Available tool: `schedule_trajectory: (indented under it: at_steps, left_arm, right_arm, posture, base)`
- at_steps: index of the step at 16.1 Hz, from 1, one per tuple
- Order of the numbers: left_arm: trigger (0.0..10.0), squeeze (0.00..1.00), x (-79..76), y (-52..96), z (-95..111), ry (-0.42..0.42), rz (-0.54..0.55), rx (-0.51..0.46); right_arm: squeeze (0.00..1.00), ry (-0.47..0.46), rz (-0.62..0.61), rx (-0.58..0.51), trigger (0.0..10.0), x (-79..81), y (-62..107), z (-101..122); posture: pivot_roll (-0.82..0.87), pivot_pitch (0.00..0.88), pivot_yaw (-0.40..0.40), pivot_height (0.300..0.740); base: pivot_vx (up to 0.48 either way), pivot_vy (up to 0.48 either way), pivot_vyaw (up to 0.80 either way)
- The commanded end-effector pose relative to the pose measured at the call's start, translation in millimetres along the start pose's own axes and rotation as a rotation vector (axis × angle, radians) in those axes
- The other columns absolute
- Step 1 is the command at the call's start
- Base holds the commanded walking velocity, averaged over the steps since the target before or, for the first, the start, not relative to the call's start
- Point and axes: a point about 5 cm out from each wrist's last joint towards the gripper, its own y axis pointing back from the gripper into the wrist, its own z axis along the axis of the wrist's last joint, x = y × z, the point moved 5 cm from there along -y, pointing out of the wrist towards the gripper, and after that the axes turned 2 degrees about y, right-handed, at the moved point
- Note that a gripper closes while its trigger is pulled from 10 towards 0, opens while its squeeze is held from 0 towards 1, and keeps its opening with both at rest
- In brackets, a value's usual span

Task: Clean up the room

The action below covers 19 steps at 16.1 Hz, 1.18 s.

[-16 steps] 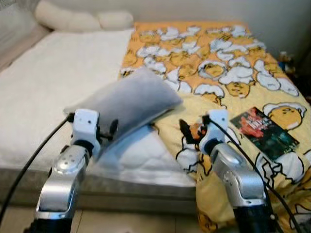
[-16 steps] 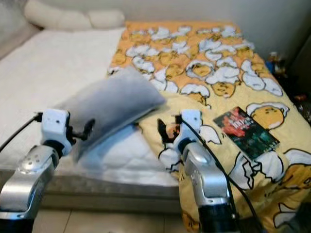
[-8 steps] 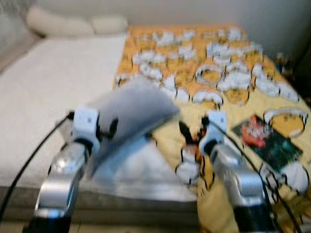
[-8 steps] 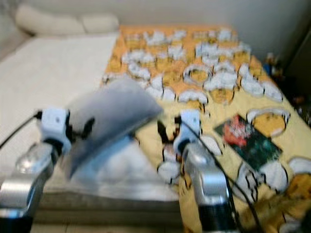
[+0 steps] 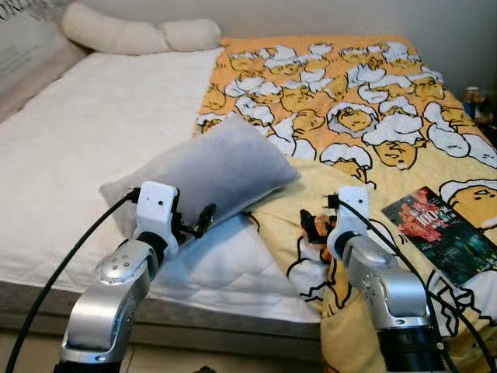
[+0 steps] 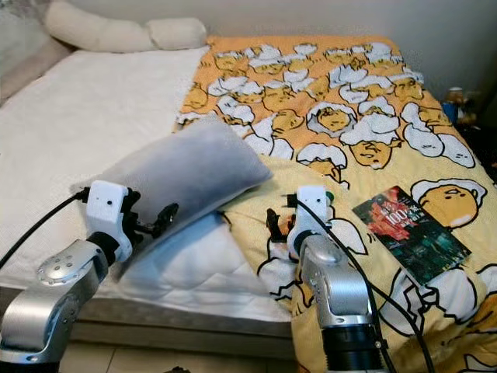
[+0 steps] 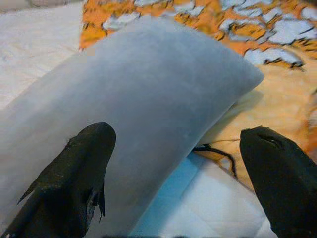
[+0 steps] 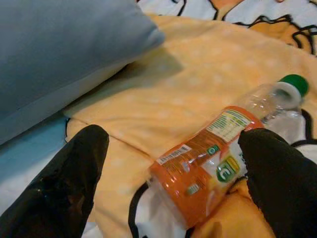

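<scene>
An orange-labelled plastic bottle (image 8: 218, 163) lies on its side on the yellow patterned blanket (image 5: 373, 116), between the spread fingers of the right gripper (image 8: 171, 188); being round, it may roll away on the soft bedding while the open left gripper (image 7: 173, 173) hovers by the grey pillow (image 5: 206, 175).

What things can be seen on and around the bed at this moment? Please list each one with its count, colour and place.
Pillow: 1, grey, lying across the edge of the blanket and the white mattress.
Plastic bottle: 1, clear with orange label and green cap, lying on the blanket between the right gripper's fingers.
Book: 1, dark cover with red, flat on the blanket at the right.
Blanket: 1, yellow-orange with egg cartoon print, over the bed's right half.
Bolster pillow: 1, cream, at the bed's head.
Mattress: 1, white quilted.
Left gripper: open, at the grey pillow.
Right gripper: open, around the bottle.
</scene>
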Motion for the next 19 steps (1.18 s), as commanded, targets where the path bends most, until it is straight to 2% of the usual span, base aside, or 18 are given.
schedule_trajectory:
  at_steps: [1, 2, 3, 4, 5, 6, 7, 8, 10, 12, 16, 17, 18, 19]
  left_arm:
    - [10.0, 0.00, -4.1, 1.8, 3, -0.032, -0.030, -0.008]
    - [10.0, 0.00, -7.9, 1.6, 2, -0.083, -0.067, -0.010]
    - [10.0, 0.00, -9.1, 1.2, 2, -0.096, -0.080, -0.010]
    - [10.0, 1.00, -10.7, -1.7, 5, -0.121, -0.119, -0.008]
    - [10.0, 1.00, -11.4, -2.9, 7, -0.124, -0.136, -0.006]
    - [10.0, 1.00, -12.5, -4.4, 11, -0.145, -0.180, -0.001]
    - [10.0, 1.00, -12.6, -4.5, 11, -0.150, -0.188, 0.001]
    - [10.0, 1.00, -15.3, -1.3, 10, -0.180, -0.255, 0.035]
    - [10.0, 1.00, -16.1, 0.3, 10, -0.198, -0.284, 0.050]
    - [10.0, 1.00, -17.3, 4.5, 15, -0.259, -0.371, 0.084]
    - [10.0, 1.00, -17.3, 12.2, 16, -0.292, -0.427, 0.113]
    - [10.0, 0.95, -17.5, 14.5, 15, -0.298, -0.440, 0.123]
    - [10.0, 0.77, -18.1, 17.5, 13, -0.306, -0.458, 0.138]
    - [10.0, 0.71, -19.2, 19.9, 13, -0.302, -0.472, 0.144]
  right_arm:
    - [1.00, -0.018, -0.039, -0.002, 10.0, -8.3, -3.1, 5]
    - [1.00, -0.016, -0.055, 0.024, 10.0, -10.2, -11.8, 3]
    - [1.00, -0.012, -0.053, 0.029, 10.0, -9.4, -15.2, 4]
    - [1.00, 0.010, -0.065, 0.064, 10.0, -9.1, -29.7, 7]
    - [1.00, 0.019, -0.074, 0.081, 10.0, -10.0, -34.9, 9]
    - [1.00, 0.031, -0.104, 0.107, 10.0, -12.3, -48.2, 16]
    - [1.00, 0.032, -0.110, 0.111, 10.0, -12.7, -50.6, 17]
    - [1.00, 0.037, -0.131, 0.123, 10.0, -13.5, -59.0, 26]
    - [1.00, 0.034, -0.149, 0.124, 10.0, -14.8, -62.0, 31]
    - [1.00, 0.028, -0.254, 0.126, 10.0, -23.6, -66.8, 44]
    - [1.00, -0.054, -0.279, 0.162, 10.0, -23.5, -67.5, 35]
    - [1.00, -0.071, -0.287, 0.178, 10.0, -24.2, -67.2, 31]
    - [0.00, -0.068, -0.332, 0.204, 10.0, -30.4, -65.3, 23]
    - [0.00, -0.091, -0.387, 0.212, 10.0, -37.3, -63.2, 20]
  posture:
    - [-0.07, 0.000, 0.072, 0.740]
    - [-0.06, 0.000, 0.069, 0.740]
    - [-0.06, 0.000, 0.069, 0.740]
    - [-0.05, 0.000, 0.066, 0.740]
    - [-0.05, 0.000, 0.066, 0.740]
    - [-0.04, 0.000, 0.067, 0.740]
    - [-0.04, 0.000, 0.067, 0.740]
    - [-0.02, 0.000, 0.071, 0.740]
    - [-0.01, 0.000, 0.075, 0.740]
    - [0.04, 0.006, 0.066, 0.740]
    - [0.06, 0.076, 0.057, 0.740]
    - [0.07, 0.084, 0.054, 0.740]
    - [0.07, 0.092, 0.051, 0.740]
    - [0.07, 0.093, 0.047, 0.740]
  base:
    - [0.000, 0.000, 0.00]
    - [0.000, 0.000, 0.00]
    - [0.000, 0.000, 0.00]
    - [0.000, 0.000, 0.00]
    - [0.000, 0.000, 0.00]
    - [0.000, 0.000, 0.00]
    - [0.000, 0.000, 0.00]
    - [0.000, 0.000, 0.00]
    - [0.000, 0.000, 0.00]
    - [0.000, 0.000, 0.00]
    - [0.000, 0.000, 0.00]
    - [0.000, 0.000, 0.00]
    - [0.000, 0.000, 0.00]
    - [0.000, 0.000, 0.00]
